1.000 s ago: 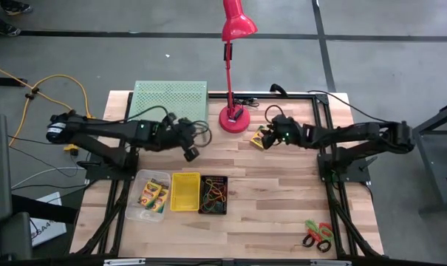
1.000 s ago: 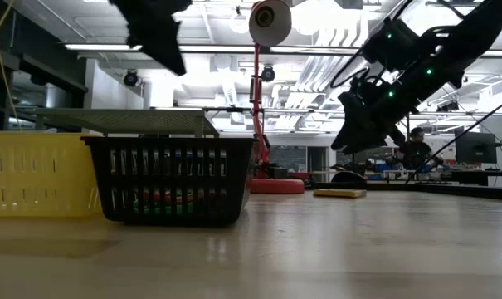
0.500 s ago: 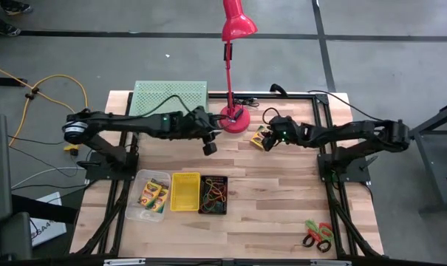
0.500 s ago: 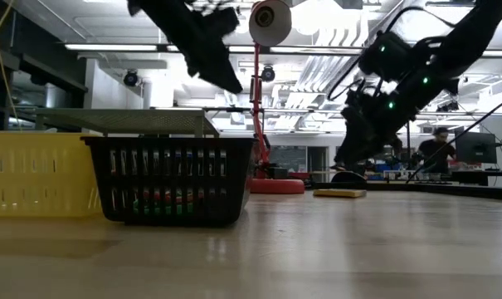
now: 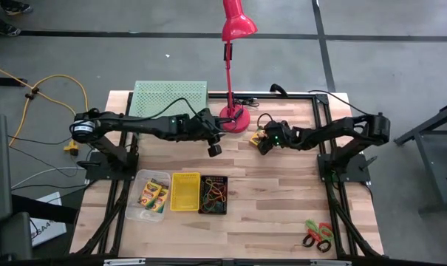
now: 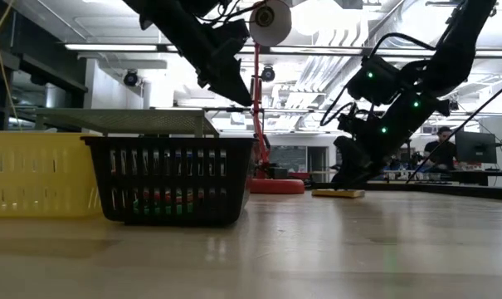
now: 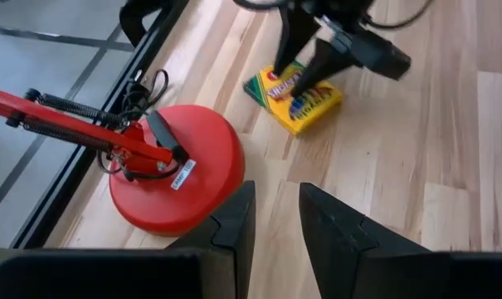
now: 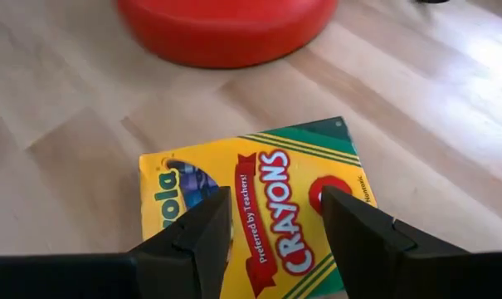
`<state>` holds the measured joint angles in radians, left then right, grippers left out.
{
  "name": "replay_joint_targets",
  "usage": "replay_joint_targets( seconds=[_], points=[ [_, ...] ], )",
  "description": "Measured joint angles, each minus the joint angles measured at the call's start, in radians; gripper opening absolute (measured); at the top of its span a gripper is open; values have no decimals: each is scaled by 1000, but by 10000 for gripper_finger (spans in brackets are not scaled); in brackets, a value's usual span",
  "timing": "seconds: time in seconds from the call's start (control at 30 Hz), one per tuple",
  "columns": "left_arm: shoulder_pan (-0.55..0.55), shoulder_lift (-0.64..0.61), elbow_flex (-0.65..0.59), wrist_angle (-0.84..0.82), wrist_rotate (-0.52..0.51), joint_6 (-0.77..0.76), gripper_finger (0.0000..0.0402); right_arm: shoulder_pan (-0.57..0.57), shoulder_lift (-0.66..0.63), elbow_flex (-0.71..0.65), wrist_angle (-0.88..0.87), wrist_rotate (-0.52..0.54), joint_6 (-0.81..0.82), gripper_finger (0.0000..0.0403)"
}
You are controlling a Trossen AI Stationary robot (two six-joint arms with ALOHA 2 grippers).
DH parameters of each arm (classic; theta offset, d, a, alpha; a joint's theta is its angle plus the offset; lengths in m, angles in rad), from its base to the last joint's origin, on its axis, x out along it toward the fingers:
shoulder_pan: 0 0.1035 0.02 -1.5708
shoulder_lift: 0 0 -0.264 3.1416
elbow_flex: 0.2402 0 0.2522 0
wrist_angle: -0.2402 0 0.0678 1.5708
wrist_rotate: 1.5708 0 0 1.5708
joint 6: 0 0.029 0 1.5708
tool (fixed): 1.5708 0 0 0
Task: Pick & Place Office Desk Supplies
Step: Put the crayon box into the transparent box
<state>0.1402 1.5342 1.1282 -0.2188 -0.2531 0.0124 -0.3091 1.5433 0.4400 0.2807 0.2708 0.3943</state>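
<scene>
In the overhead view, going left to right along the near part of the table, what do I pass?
Clear bin holding crayon boxes → yellow bin → black mesh bin with coloured loops → a stretch of bare wood → scissors near the right corner.

Bright overhead light, glare, blurred foreground

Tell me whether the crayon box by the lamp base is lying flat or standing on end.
Lying flat. The crayon box rests printed face up on the table, low in the table-height view, beneath the right pincer.
</scene>
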Motion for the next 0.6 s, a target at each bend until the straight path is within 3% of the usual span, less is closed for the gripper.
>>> replay_joint_targets(
  seconds=[0.27, 0.47, 0.6],
  points=[
    [0, -1, 0, 4, 9, 22, 90, 145, -8, 1, -77, -3, 43, 176],
    [2, -1, 0, 25, 213, 98, 90, 267, -32, 1, -144, -32, 82, 176],
    [2, -1, 0, 41, 275, 145, 90, 346, -65, 0, -193, -45, 152, 176]
  ],
)
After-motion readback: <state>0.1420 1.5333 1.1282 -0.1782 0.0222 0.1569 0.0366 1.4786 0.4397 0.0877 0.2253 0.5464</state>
